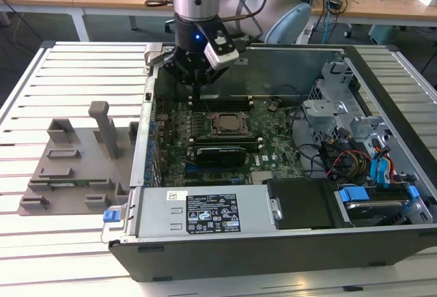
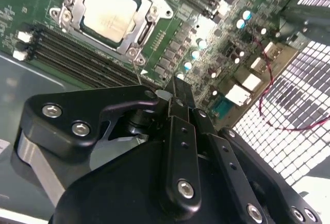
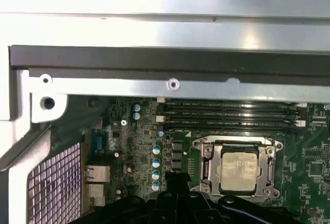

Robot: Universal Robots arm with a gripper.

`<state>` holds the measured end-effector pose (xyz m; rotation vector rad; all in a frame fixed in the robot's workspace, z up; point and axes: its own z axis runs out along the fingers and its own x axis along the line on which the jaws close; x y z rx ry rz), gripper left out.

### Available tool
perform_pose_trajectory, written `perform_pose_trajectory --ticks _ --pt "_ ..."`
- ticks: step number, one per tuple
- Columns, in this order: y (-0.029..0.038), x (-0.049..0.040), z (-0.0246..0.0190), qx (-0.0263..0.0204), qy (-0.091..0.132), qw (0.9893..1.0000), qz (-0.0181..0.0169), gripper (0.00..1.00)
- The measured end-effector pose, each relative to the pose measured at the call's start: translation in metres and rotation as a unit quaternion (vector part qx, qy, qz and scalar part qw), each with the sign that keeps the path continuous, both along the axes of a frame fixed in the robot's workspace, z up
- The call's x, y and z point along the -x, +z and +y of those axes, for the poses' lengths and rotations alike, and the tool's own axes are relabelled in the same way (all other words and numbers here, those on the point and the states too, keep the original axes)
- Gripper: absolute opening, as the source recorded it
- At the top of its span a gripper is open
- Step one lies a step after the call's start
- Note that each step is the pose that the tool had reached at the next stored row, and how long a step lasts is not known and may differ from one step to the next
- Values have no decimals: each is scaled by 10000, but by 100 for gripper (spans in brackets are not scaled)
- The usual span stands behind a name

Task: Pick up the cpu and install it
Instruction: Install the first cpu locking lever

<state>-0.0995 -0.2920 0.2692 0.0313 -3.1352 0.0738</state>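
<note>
While it sits flat inside the socket frame (image 3: 238, 168) on the motherboard (image 1: 225, 140), the cpu (image 3: 238, 169) shows its pale metal top in both wrist views.

cpu place: middle of the motherboard, inside the open computer case (image 1: 382, 242); in the exterior view it is a small pale square (image 1: 225, 125) under the arm.
cpu detail: the second wrist view (image 2: 110, 11) shows the frame's metal latch lying along the chip's edges; the exterior view is too distant for that.
gripper: (image 2: 175, 92) its two black fingers are pressed together with nothing between them, tips above the board just beside a socket corner, not touching the chip.
gripper in the exterior view: (image 1: 196, 92) a thin dark tip near the far edge of the socket.
memory slots: (image 3: 227, 116) long dark rows beside the socket.
cut off: in the first wrist view the fingers leave the picture at the lower edge.
outside the case: a grey fixture tray (image 1: 75, 167) lies on the slatted table (image 1: 41, 92), at the exterior view's left.
</note>
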Motion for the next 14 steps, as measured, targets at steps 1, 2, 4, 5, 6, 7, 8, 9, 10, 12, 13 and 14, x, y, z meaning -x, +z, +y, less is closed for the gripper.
perform_pose_trajectory --ticks 1,2,4,5,6,7,8,9,10,12,13,14 --pt "-7 9 22 0 -1 10000 0 11" --pt "-13 16 40 0 -1 10000 1 11" --pt "-34 32 87 -1 0 10000 0 11" --pt "-44 37 104 -1 -1 10000 0 11" --pt "-56 37 115 -1 -1 10000 0 11" --pt "-65 38 119 -2 -1 10000 -1 11" --pt "-76 33 126 -1 0 10000 0 11" --pt "-79 23 131 -1 1 10000 0 11" --pt "-83 2 141 -1 0 10000 0 11" --pt "-89 -31 153 -1 -1 10000 0 11" --pt "-91 -50 154 -1 -1 10000 0 11" --pt "-92 -70 155 -1 -1 10000 0 11"
